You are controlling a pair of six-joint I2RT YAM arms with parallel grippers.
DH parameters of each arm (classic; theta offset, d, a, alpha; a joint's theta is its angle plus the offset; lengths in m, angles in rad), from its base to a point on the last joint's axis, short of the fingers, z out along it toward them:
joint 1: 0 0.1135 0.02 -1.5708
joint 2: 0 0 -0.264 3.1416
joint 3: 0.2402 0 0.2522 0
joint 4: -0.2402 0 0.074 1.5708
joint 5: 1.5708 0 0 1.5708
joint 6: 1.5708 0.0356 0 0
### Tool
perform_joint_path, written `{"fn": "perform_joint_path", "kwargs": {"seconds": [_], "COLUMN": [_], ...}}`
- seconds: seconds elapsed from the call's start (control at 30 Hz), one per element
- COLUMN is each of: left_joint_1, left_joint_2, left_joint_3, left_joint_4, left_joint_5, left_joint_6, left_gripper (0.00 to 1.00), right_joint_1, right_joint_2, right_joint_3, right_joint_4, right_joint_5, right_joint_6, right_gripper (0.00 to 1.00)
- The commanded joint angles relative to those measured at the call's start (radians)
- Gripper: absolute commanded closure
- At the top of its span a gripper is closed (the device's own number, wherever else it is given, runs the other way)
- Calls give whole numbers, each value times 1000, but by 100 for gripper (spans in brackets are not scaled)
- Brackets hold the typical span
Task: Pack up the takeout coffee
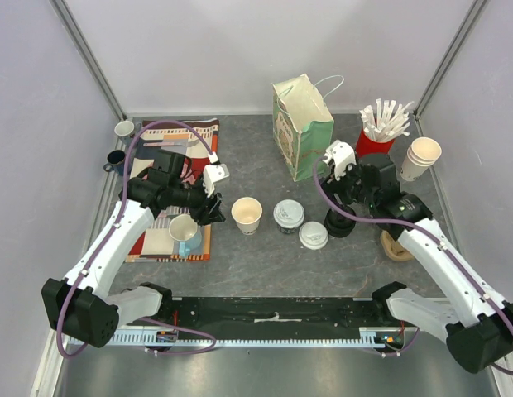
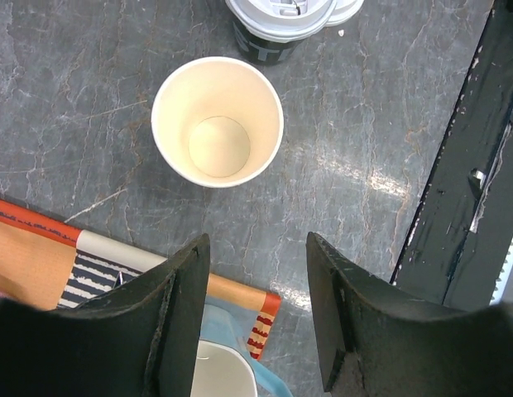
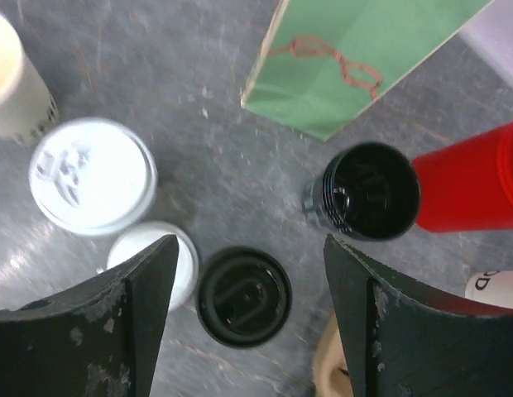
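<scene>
Two takeout coffee cups with white sip lids stand mid-table: one [image 1: 288,214] [image 3: 93,175] and a second [image 1: 314,236] [image 3: 189,263] just right of it, partly behind the left finger in my right wrist view. My right gripper [image 1: 340,217] [image 3: 250,248] hangs open and empty above a loose black lid [image 3: 244,295]. A lidless black cup [image 3: 371,190] stands beside the green paper bag [image 1: 302,124] [image 3: 364,58]. My left gripper [image 1: 213,208] [image 2: 256,248] is open and empty, just short of a lidless pale paper cup [image 1: 246,214] [image 2: 217,121].
A striped placemat [image 1: 157,240] [image 2: 41,256] lies left, bearing a white cup in a blue holder [image 1: 184,231] [image 2: 223,372]. A red cup of straws [image 1: 376,141] [image 3: 472,178], a stack of paper cups [image 1: 420,157] and a tape roll [image 1: 395,246] stand at the right.
</scene>
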Motion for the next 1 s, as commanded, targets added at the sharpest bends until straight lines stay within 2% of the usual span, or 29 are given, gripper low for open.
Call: {"fn": "perform_joint_path", "kwargs": {"seconds": [0.0, 0.07, 0.2, 0.3, 0.33, 0.57, 0.97], "left_joint_1": [4, 4, 4, 3, 4, 3, 4], "left_joint_2": [-4, -2, -9, -12, -15, -9, 10], "left_joint_3": [16, 18, 13, 4, -7, -21, -16], "left_joint_4": [49, 51, 62, 77, 91, 108, 95], "left_joint_5": [35, 29, 35, 38, 41, 87, 115], "left_joint_6": [-22, -21, -12, -4, -4, 16, 39], "left_gripper": [43, 43, 43, 43, 43, 43, 43], "right_joint_1": [-97, -129, -139, -153, -156, -156, -142], "right_joint_2": [61, 151, 268, 255, 245, 207, 244], "right_joint_3": [-38, -24, 10, -4, -19, -90, -90], "right_joint_4": [-102, -152, -243, -266, -275, -269, -223], "right_joint_5": [-264, -318, -288, -274, -227, -168, -111], "right_joint_6": [-260, -318, -361, -375, -377, -412, -390], "right_gripper": [21, 22, 26, 44, 46, 43, 52]}}
